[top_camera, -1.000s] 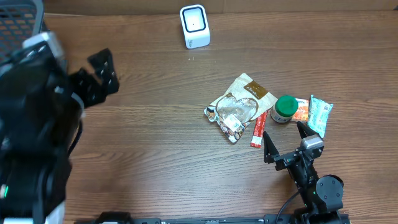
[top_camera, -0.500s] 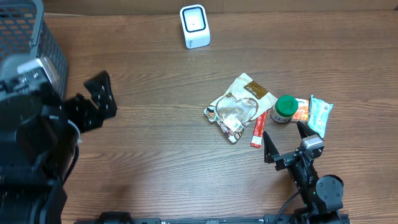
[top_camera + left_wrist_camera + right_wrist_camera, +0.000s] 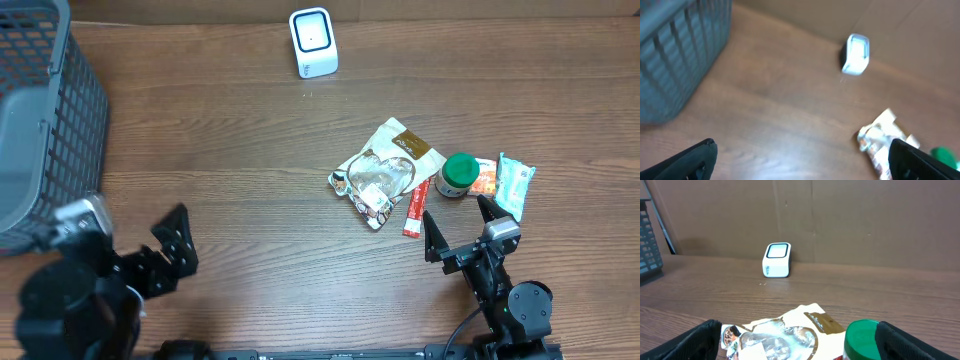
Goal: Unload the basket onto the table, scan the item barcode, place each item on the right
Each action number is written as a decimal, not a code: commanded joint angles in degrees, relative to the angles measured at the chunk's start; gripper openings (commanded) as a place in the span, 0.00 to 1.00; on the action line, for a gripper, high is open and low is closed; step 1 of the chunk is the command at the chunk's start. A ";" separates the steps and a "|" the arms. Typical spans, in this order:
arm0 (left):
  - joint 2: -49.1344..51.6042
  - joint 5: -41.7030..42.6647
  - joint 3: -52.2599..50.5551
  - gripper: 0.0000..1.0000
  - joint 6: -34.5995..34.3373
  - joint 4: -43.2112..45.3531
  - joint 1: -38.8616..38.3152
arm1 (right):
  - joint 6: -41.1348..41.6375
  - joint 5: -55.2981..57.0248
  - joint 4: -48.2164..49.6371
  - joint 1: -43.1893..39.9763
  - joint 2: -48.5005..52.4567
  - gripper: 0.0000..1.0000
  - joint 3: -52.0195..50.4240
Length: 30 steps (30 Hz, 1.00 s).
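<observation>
Nothing is held: the right gripper [image 3: 458,225] stands spread and empty at the table's [image 3: 250,200] near edge, just short of the items. The left gripper [image 3: 160,255] is spread too, by the near-left corner below the basket [image 3: 40,120]. The pouch [image 3: 385,172] lies right of centre, with the jar [image 3: 459,173] and packets [image 3: 505,182] beside it. Its barcode does not show. Best to pinch the pouch by a free edge, leaving its faces uncovered, then turn them toward the scanner [image 3: 313,42] at the far edge. The table is dark wood grain, and brown board [image 3: 865,215] backs it.
</observation>
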 commanded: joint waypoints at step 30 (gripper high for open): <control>-25.97 0.46 -44.70 1.00 -1.09 28.46 -0.09 | 0.20 0.04 0.22 -0.31 -0.57 1.00 -0.61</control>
